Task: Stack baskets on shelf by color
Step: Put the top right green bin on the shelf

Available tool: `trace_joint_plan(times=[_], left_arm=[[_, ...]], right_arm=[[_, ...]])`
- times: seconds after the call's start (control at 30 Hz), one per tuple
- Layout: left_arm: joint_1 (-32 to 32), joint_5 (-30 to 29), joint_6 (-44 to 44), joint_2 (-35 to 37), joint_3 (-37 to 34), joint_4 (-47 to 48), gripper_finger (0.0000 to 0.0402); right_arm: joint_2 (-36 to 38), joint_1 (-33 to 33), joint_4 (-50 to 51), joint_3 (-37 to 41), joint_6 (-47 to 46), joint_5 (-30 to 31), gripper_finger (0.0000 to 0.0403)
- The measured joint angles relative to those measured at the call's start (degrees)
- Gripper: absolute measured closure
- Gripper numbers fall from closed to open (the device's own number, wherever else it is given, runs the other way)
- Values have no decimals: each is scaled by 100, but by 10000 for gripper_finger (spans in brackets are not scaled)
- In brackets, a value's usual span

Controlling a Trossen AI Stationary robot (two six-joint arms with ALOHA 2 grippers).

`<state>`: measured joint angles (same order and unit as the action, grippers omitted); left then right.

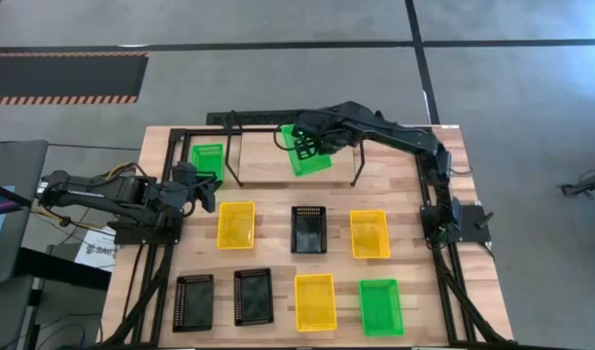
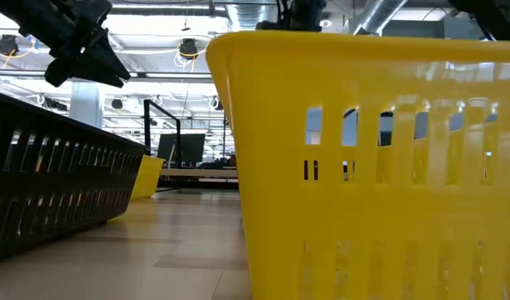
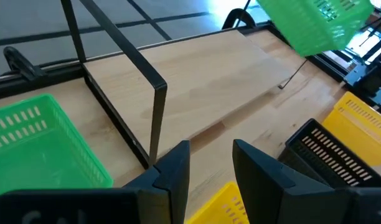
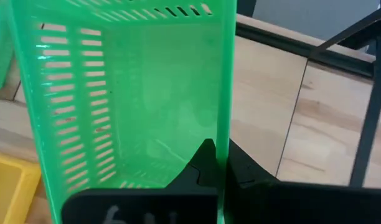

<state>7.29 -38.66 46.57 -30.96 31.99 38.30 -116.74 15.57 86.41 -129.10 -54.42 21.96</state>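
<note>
Baskets of three colours, nine in all, at an early stage of sorting. The right end effector (image 1: pixel 315 146) is clamped on one wall of a green basket (image 1: pixel 305 151), which hangs tilted above the shelf (image 1: pixel 268 156) and does not appear to rest on it. A second green basket (image 1: pixel 207 161) sits at the shelf's left end, by the upright rods; whether it stands on the shelf board or just beside it the overhead view does not settle. The remaining seven lie apart on the counter (image 1: pixel 414 233): three yellow (image 1: pixel 235 225) (image 1: pixel 369 234) (image 1: pixel 315 301), three black (image 1: pixel 308 229) (image 1: pixel 193 302) (image 1: pixel 253 296) and one green (image 1: pixel 380 306). No stack of any colour is yet formed, so by judgement nearly all of the task remains.

The left end effector (image 3: pixel 209 165) waits near the shelf's left end with its fingers parted and nothing between them.

Views compared. The right wrist view alone shows the grip itself, dark fingers (image 4: pixel 206 163) pinching the thin green wall. The left wrist view shows the shelf board bare under the raised basket (a fact the overhead view leaves less certain). The high view alone gives the full count and layout. The low view is largely blocked by a near yellow basket (image 2: pixel 372 167) and adds little.
</note>
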Motion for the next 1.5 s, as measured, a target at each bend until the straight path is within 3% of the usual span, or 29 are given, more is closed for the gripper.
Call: trace_joint_plan(times=[0.33, 0.57, 0.8, 1.0, 1.1, 1.3, 1.4, 1.5], left_arm=[[2, 125, -46, -2, 0, 2, 292], [1, 127, -44, -2, 0, 30, 292], [0, 26, 146, -2, 0, 144, 292], [1, -282, 518, 0, 0, 183, 292], [0, -287, 522, -2, 0, 181, 292], [-6, -382, 520, -1, 0, 181, 292], [-52, -380, 522, -2, 0, 180, 292], [-95, -376, 520, -2, 0, 179, 292]], right_arm=[[-68, 486, -616, 0, 659, -417, 399], [61, 1190, 307, 11, 1428, -776, 399], [1071, 2005, 201, -4, 1883, -756, 399], [2014, 2333, 338, 117, 2116, -361, 399], [2746, 2313, 354, 746, 2094, -228, 399], [4911, 2293, 68, 3074, 970, -93, 400], [6012, 1983, -1083, 4305, 495, -130, 400], [6539, 1456, -2909, 5469, 306, -379, 400]])
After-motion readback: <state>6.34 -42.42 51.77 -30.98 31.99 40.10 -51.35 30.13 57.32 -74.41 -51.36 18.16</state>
